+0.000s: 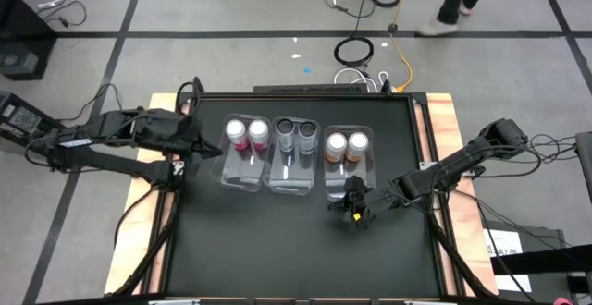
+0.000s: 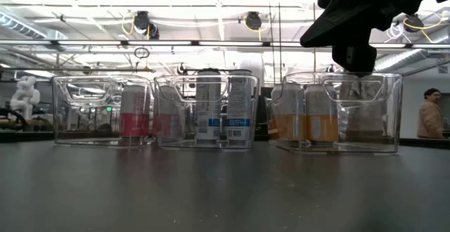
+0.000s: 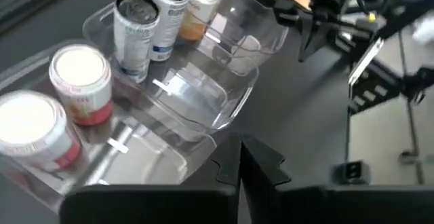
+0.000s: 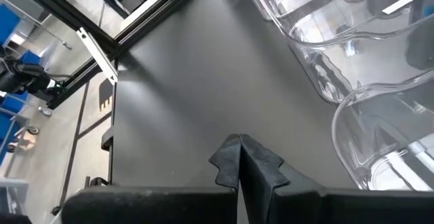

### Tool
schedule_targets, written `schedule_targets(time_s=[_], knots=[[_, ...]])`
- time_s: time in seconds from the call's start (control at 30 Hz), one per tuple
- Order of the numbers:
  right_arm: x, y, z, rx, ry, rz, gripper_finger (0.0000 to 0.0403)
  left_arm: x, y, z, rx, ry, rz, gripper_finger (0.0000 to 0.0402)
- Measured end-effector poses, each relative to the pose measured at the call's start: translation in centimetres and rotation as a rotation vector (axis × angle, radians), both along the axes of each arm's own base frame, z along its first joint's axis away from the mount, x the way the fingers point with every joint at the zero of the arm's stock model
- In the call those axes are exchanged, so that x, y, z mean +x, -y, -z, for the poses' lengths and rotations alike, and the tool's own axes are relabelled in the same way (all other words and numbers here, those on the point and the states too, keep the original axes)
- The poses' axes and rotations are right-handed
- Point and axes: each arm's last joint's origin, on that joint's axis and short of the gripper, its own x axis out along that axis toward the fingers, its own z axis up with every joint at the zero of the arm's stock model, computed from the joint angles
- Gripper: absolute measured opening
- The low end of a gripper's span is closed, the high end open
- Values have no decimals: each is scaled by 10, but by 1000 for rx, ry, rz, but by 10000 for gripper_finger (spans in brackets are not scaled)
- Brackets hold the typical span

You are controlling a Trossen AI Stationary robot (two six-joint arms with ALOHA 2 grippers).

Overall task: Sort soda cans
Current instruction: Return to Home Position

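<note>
**Jaws Shut and Empty, Cans All in Bins**

The jaws of both arms are seen pressed together, and nothing is held in them. The left arm (image 1: 111,143) is stretched out so that its jaws are just beside the left bin (image 1: 242,174). The right arm (image 1: 444,168) is bent in so that its jaws are near the bare end of the right bin (image 1: 339,187), over the worktop (image 1: 277,250).

Two pink cans (image 1: 247,135) are stood upright in the left bin. Two dark-topped cans (image 1: 296,131) are stood in the middle bin (image 1: 289,180). Two orange cans (image 1: 347,144) are stood in the right bin. No can is seen out on the worktop, so the sorting is judged to be done.

A can like these is likely smooth and a bit slippery. Its thin walls could be dented by a hard squeeze. How heavy it is cannot be told. It is best gripped round the middle of its body and kept upright.
</note>
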Motion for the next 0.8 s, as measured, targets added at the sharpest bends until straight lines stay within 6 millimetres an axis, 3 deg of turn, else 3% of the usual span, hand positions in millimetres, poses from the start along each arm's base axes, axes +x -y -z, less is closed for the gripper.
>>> schedule_targets(time_s=[0.27,0.6,0.8], knots=[[-1,-1,0,14,-7,1,0,-1,2,1,-51,-12,45,40],[-3,1,-1,-151,-12,-141,0,4,6,4,41,-8,159,42],[-24,10,-25,-194,12,-188,0,18,22,32,102,83,277,42]])
